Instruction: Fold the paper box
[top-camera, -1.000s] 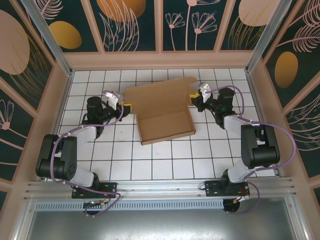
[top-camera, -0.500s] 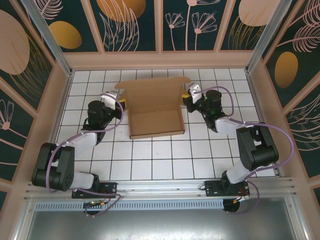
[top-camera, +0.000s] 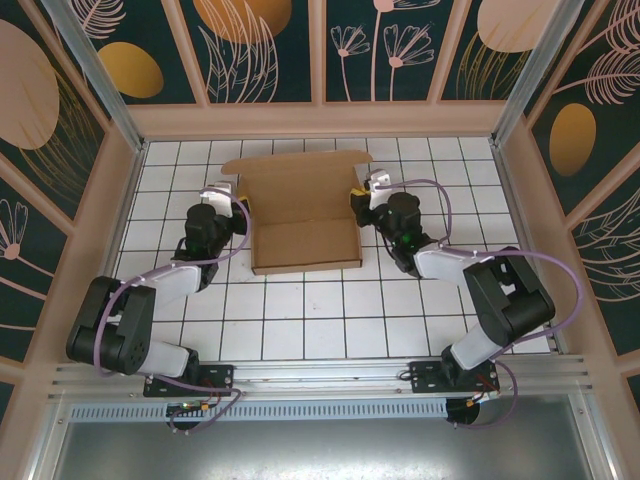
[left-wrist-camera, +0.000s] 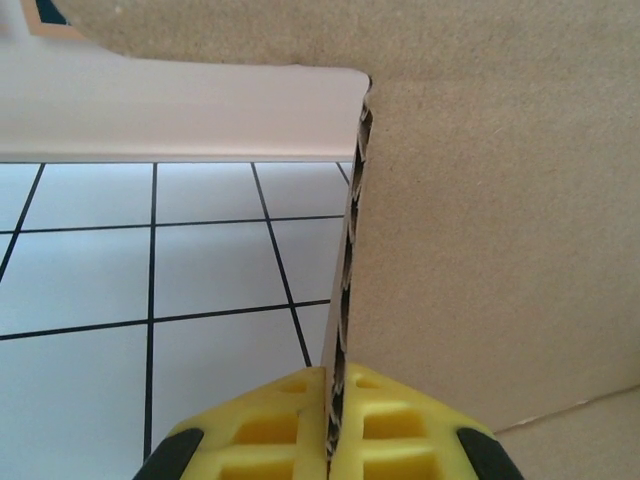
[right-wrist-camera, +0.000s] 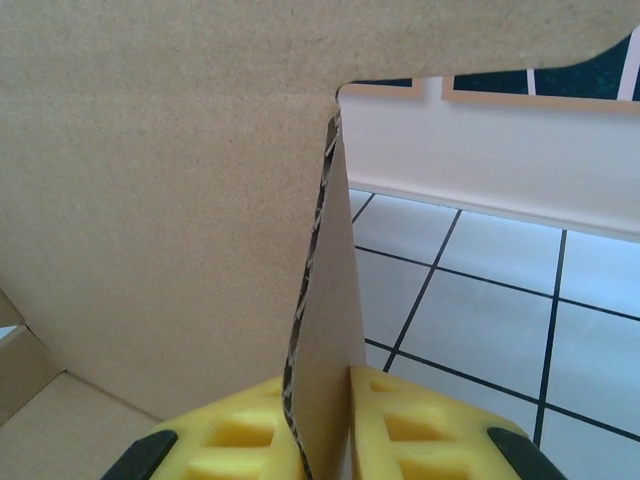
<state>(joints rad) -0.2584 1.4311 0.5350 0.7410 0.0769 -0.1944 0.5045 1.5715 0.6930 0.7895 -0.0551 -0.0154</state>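
Two tools were at side flaps: left tool (left-wrist-camera: 330, 432) clenched, right tool (right-wrist-camera: 325, 432) part open, paper box (top-camera: 300, 205) between them. Judged purpose: raising both flaps together.

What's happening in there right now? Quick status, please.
Left fingers shut on paper box, left side. Right fingers part open around its right side flap. Box on table, lid open. Nothing in the way.
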